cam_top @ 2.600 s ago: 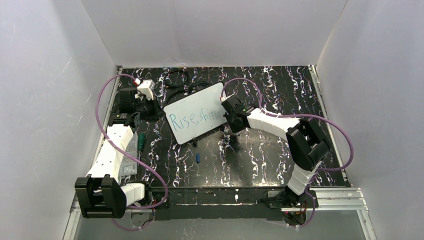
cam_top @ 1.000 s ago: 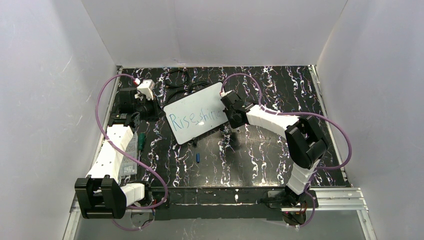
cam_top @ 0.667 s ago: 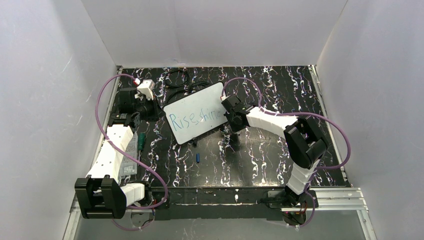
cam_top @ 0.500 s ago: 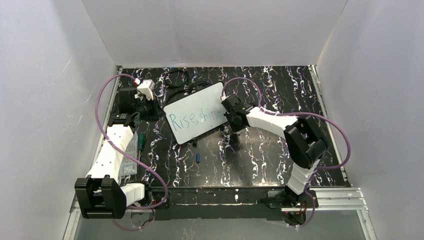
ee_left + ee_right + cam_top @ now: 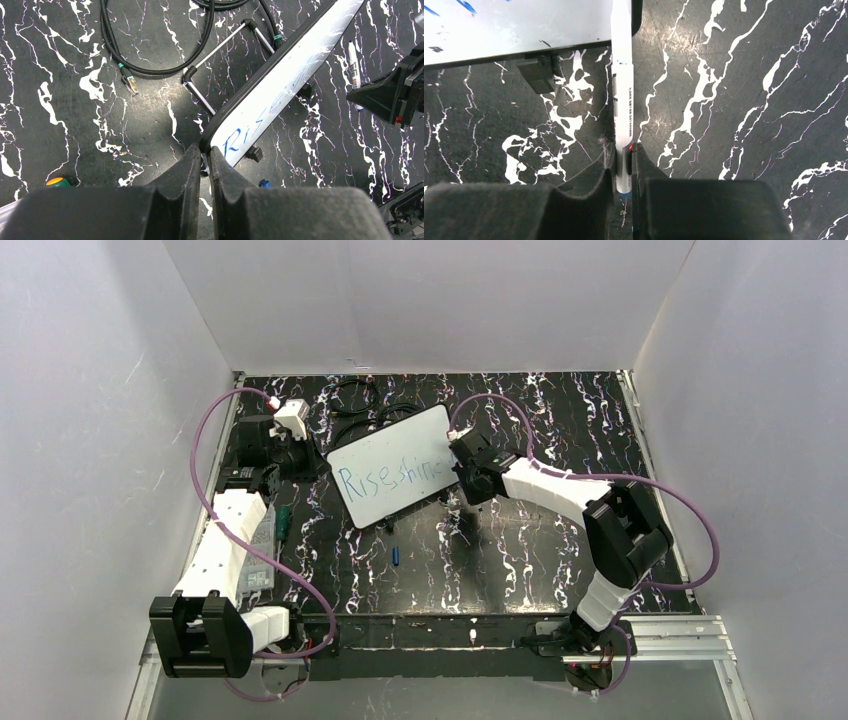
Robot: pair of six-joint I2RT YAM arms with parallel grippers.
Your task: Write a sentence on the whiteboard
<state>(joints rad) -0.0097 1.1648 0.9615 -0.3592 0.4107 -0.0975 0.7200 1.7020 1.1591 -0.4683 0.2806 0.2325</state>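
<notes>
Right claw [image 5: 625,172] nudged rightward; marker [image 5: 622,100] tip cut off; sentence [image 5: 390,478] end covered.

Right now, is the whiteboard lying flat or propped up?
Propped up: the whiteboard leans on a wire stand, its corner pinched by the left gripper.

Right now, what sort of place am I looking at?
Probably a robot test booth: plain white panels wall in a black marbled table, the left arm and right arm are bolted at its near edge, and a small whiteboard stands propped up.
</notes>
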